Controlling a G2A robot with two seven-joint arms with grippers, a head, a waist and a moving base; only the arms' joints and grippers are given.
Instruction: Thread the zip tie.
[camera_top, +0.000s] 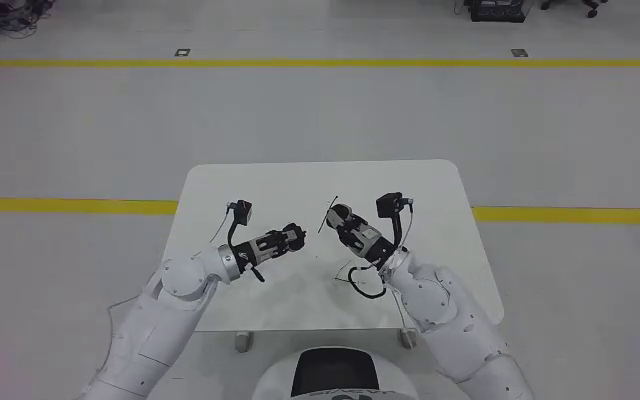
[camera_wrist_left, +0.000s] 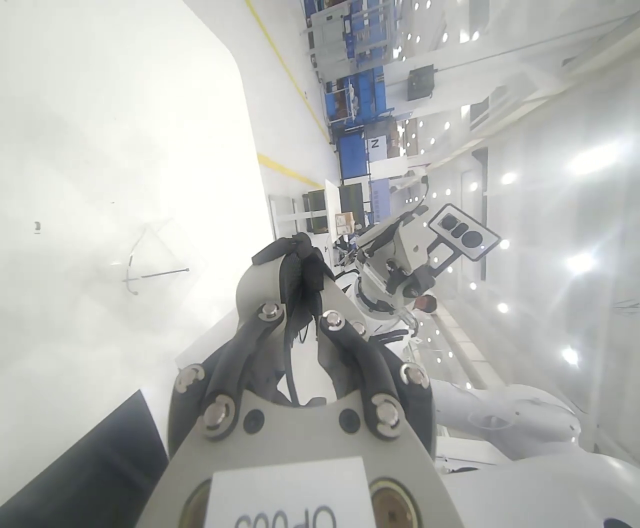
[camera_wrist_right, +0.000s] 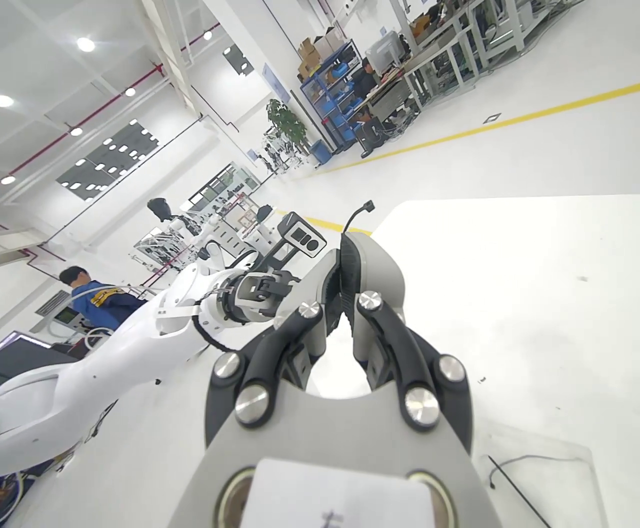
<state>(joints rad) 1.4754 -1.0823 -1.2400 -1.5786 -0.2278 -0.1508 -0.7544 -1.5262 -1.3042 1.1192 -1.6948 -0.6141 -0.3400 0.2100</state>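
The thin black plastic zip tie (camera_wrist_right: 369, 204) is being pinched between the fully closed fingers of the right gripper (camera_wrist_right: 344, 250). Its square head is sticking out just past the fingertips, above the white table (camera_top: 420, 190). The left gripper (camera_wrist_left: 299, 255) is hovering near it but apart, fingers pressed together with nothing visible in them. Threading is seemingly only being set up: the tail needs bending round into the head (a fine alignment, likely needing the left fingers opened first). Spare black ties (camera_wrist_left: 132, 272) are lying on the table.
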